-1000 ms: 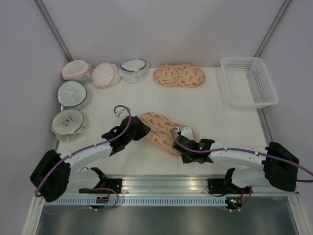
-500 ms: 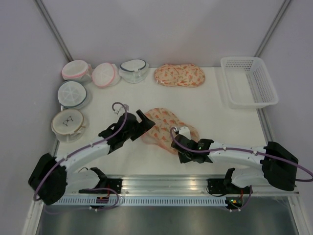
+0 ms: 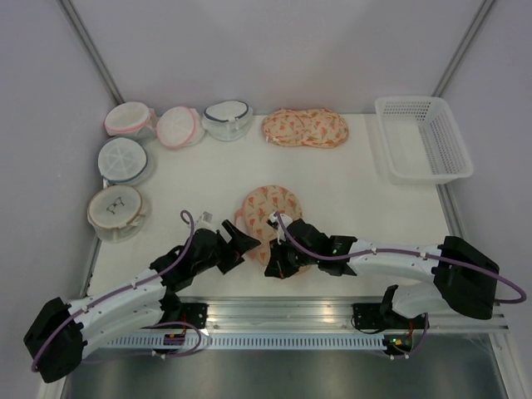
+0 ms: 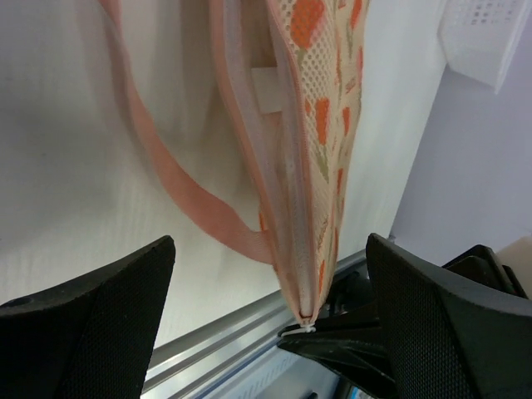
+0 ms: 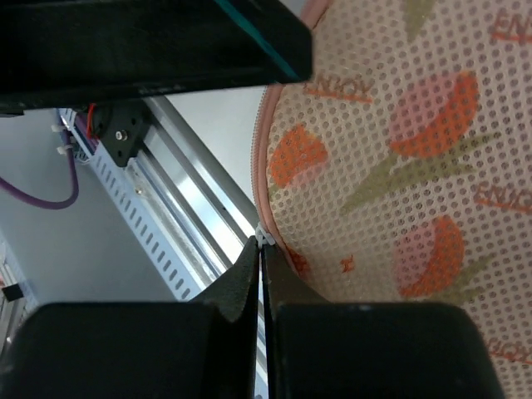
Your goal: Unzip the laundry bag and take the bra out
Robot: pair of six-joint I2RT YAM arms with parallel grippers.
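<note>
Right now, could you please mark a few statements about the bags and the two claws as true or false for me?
1. The right claw is shut on the zipper pull of the laundry bag. True.
2. The left claw is clamped on the laundry bag. False: its jaws stand open, with the bag's zipped edge between them, not gripped.
3. The look-alike printed bag lies inside the white basket. False: the look-alike printed bag lies on the table, left of the basket.
4. Five round mesh bags sit at the table's far left. True.
</note>
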